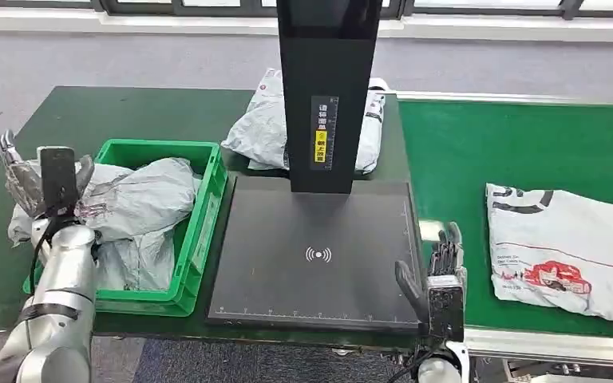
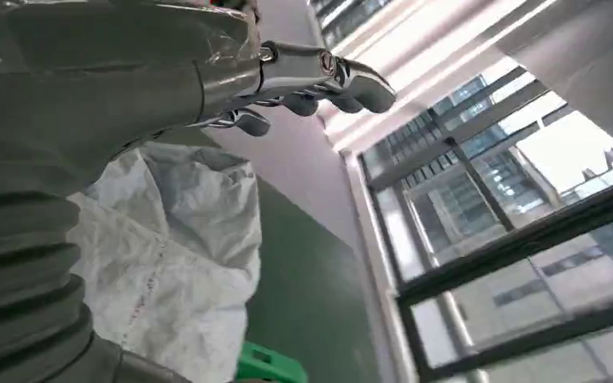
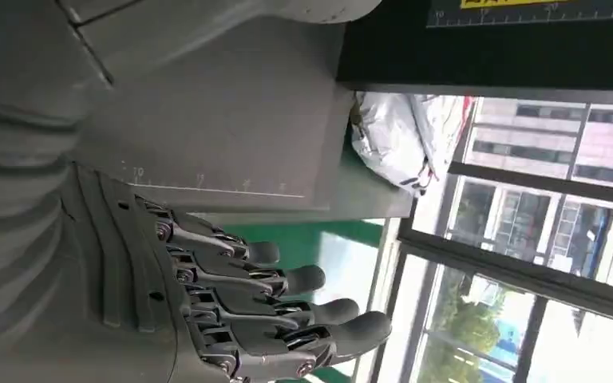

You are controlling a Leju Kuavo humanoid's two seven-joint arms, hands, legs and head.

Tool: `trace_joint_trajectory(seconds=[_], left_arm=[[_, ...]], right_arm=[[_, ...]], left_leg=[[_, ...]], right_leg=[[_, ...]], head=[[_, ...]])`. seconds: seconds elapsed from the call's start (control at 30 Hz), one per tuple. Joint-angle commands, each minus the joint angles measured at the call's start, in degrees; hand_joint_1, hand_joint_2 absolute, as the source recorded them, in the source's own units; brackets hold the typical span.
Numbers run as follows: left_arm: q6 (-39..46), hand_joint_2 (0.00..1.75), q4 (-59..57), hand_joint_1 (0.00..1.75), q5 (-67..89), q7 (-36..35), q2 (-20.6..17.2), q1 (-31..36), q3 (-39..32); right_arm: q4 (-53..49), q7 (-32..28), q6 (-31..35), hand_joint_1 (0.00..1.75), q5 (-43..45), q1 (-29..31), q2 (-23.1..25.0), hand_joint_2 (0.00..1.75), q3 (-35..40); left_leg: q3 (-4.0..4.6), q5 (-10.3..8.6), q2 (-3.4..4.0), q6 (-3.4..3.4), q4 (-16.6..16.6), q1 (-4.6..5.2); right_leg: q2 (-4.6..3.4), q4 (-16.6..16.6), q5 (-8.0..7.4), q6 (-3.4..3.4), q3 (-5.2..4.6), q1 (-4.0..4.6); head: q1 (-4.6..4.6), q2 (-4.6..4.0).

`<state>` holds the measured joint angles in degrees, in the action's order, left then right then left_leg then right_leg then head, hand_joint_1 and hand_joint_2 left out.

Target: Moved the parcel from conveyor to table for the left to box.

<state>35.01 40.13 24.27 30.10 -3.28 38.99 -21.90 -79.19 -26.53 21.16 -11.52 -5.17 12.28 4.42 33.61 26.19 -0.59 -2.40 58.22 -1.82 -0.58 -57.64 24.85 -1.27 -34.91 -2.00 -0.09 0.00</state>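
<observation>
Green conveyor belt [image 1: 463,152]: white parcel [image 1: 563,251] lies flat, well right of right hand [image 1: 439,275], untouched. Right fingers [image 3: 287,307] extended, apart, holding nothing, beside black scanner platform [image 1: 311,255]. Left hand [image 1: 36,179] open, raised beside green bin [image 1: 195,231] of grey bags [image 1: 140,199].

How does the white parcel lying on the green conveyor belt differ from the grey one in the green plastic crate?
The white plastic mailer bag lies flat and smooth on the green conveyor belt; the crumpled grey plastic parcel bulges up over the rim of the green plastic crate. The white one carries a red and black print; the grey one looks mostly plain. The white one lies alone, while the left hand is at the grey one. Both are soft plastic bags.
</observation>
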Motion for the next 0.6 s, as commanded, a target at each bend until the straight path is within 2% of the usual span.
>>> trace_joint_trajectory(seconds=[0.03, 0.1, 0.23, 0.37, 0.47, 0.6], left_arm=[[-11.86, 1.75, 10.62, 0.0, -11.46, 1.22, 4.43, -4.18, 6.44], [-13.29, 1.75, 12.7, 0.0, -12.62, 0.69, 5.0, -5.46, 9.6], [-21.75, 1.75, 16.05, 0.0, -15.9, 0.9, 7.61, -8.3, 17.15], [-19.99, 1.75, 18.02, 0.0, -10.17, 2.32, 10.87, -10.81, 27.78], [-18.93, 1.75, 19.04, 0.0, -9.8, 2.46, 14.26, -12.96, 32.09], [-20.27, 1.75, 14.49, 0.0, -11.08, 0.89, 15.76, -12.84, 36.5]], right_arm=[[5.1, 0.03, 0.12, 0.0, 0.58, 3.49, -2.82, 1.75, 2.29], [5.58, -0.17, 0.09, 0.0, 0.4, 3.92, -3.0, 1.75, 2.44], [7.03, -0.8, 0.68, 0.0, -1.96, 5.88, -3.22, 1.75, 3.54], [9.0, 1.08, 0.45, 0.0, -5.65, 9.49, -2.93, 1.75, 5.16], [11.34, 1.89, 0.12, 0.0, -7.77, 11.91, -2.36, 1.75, 5.7], [14.07, 2.33, 0.44, 0.0, -9.65, 13.43, -1.94, 1.75, 5.83]], left_leg=[[-0.1, -0.02, -0.05, 0.2, -0.1, 0.02], [-0.07, -0.02, -0.04, 0.17, -0.07, 0.01], [-0.1, -0.02, -0.08, 0.21, -0.1, 0.05], [-0.12, -0.05, -0.13, 0.25, -0.15, 0.07], [-0.04, -0.03, -0.17, 0.18, -0.07, 0.09], [-0.09, -0.02, -0.14, 0.2, -0.08, 0.12]], right_leg=[[0.16, 0.15, -0.01, 0.12, 0.17, 0.03], [0.14, 0.13, -0.01, 0.1, 0.14, 0.04], [0.2, 0.14, 0.01, 0.13, 0.19, 0.01], [0.25, 0.19, -0.02, 0.17, 0.22, 0.0], [0.23, 0.11, -0.01, 0.09, 0.13, -0.05], [0.19, 0.15, -0.02, 0.09, 0.2, -0.06]], head=[[0.0, 0.0], [0.0, -0.02], [0.02, 0.0], [-0.02, -0.02], [0.0, -0.02], [0.0, 0.0]])
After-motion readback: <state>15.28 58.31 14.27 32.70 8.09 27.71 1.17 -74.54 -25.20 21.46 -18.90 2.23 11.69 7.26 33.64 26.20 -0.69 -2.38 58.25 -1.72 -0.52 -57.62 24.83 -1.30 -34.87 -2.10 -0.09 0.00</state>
